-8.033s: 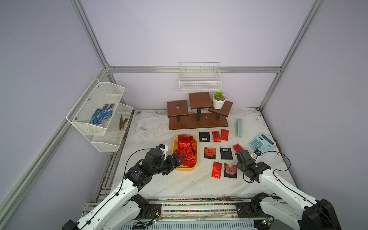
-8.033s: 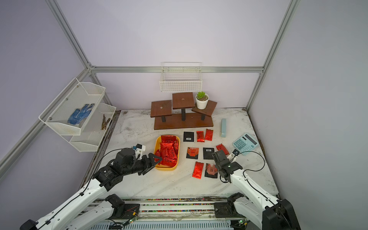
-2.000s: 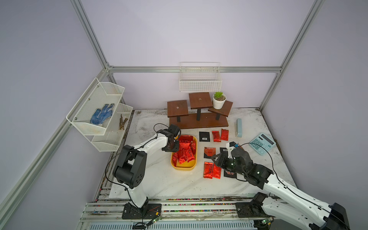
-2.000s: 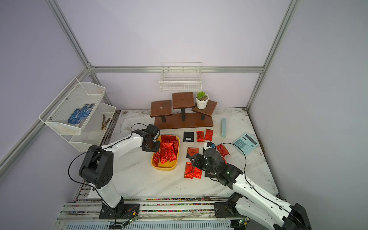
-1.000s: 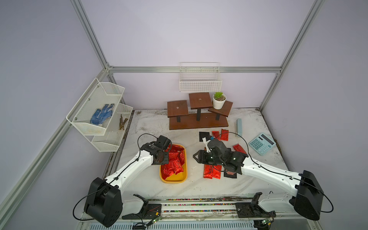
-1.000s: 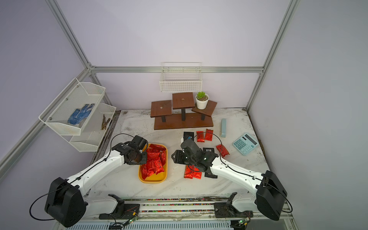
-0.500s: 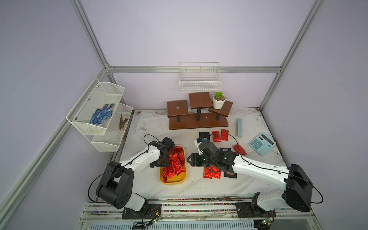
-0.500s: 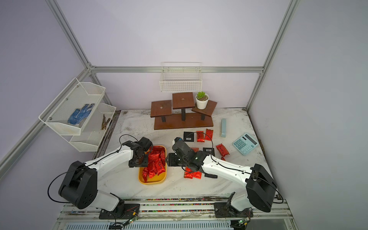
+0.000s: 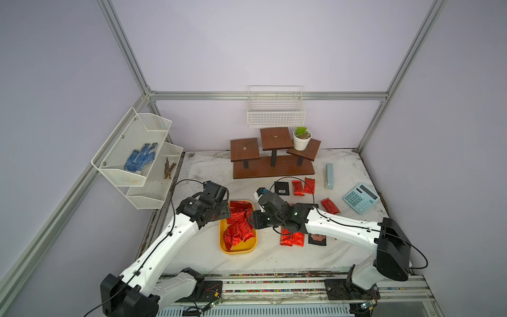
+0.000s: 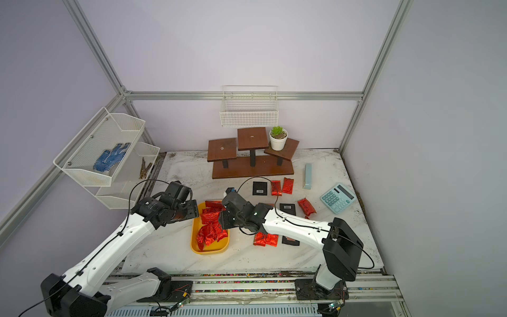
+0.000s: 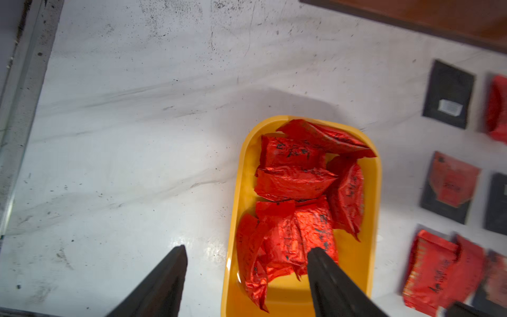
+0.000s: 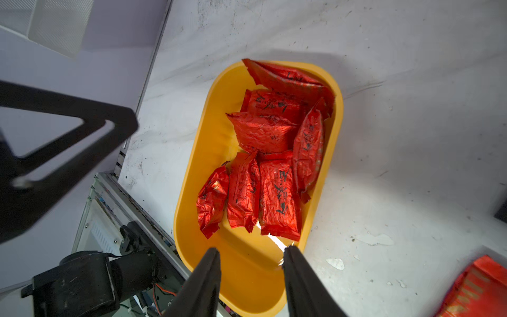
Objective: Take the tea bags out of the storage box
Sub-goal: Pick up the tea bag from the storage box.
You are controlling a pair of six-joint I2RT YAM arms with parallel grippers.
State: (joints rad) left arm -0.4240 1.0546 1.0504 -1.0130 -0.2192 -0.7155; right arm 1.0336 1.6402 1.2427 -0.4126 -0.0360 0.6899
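Observation:
The storage box (image 9: 238, 249) (image 10: 210, 250) is a shallow yellow tray at the table's front centre-left. Several red foil tea bags (image 9: 237, 225) (image 11: 296, 181) (image 12: 274, 131) lie heaped in it. My left gripper (image 9: 223, 212) (image 11: 247, 260) is open and straddles the box's left wall (image 11: 236, 192), one finger over the table, one over the sachets. My right gripper (image 9: 251, 219) (image 12: 252, 260) hangs open over the box's bare end (image 12: 247, 274), holding nothing. More tea bags lie on the table to the right: a red pair (image 9: 292, 238) and black sachets (image 9: 282, 188).
A wooden tiered stand (image 9: 271, 167) with a potted plant (image 9: 301, 140) stands at the back. A calculator (image 9: 360, 197) and a pale blue bar (image 9: 328, 172) lie at the right. White wire baskets (image 9: 137, 153) hang on the left wall.
My left gripper has opened beside the box, which had slid toward the front left before that. My right arm has swung left from the laid-out sachets to above the box, jaws slightly narrower.

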